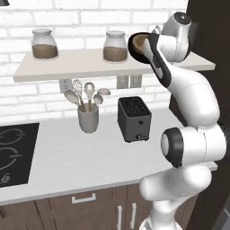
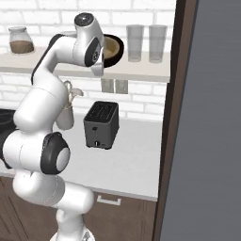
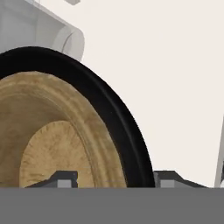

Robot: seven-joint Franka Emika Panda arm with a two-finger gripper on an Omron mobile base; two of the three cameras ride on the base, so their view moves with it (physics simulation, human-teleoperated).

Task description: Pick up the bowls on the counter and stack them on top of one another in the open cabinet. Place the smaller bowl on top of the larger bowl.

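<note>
Arm reaches up to the open cabinet (image 1: 67, 67), the pale shelf board on the brick wall, hand at the shelf's right part. The smaller bowl (image 3: 48, 144), tan wood, sits nested inside the larger bowl (image 3: 118, 113), glossy black, black rim ringing the wood on every visible side; both are on the shelf, right of the second jar, partly hidden by the wrist in the base views. In the hand view the gripper (image 3: 113, 178) has one fingertip (image 3: 65, 178) over the wooden bowl's inside and the other just outside the black rim, so the jaws straddle the wall of the stacked bowls; the tips stand apart with a gap each side of the rim, as far as I can see not clamped on anything, though contact at the tips is hard to judge. Two glass tumblers (image 2: 146, 42) stand on the shelf right of the bowls, two jars with brown contents (image 1: 45, 44) to the left. Bench (image 1: 67, 152) below carries a black toaster (image 1: 134, 119), a grey utensil holder (image 1: 88, 117) with spoons, and a black cooktop (image 1: 13, 152) set in at the left
</note>
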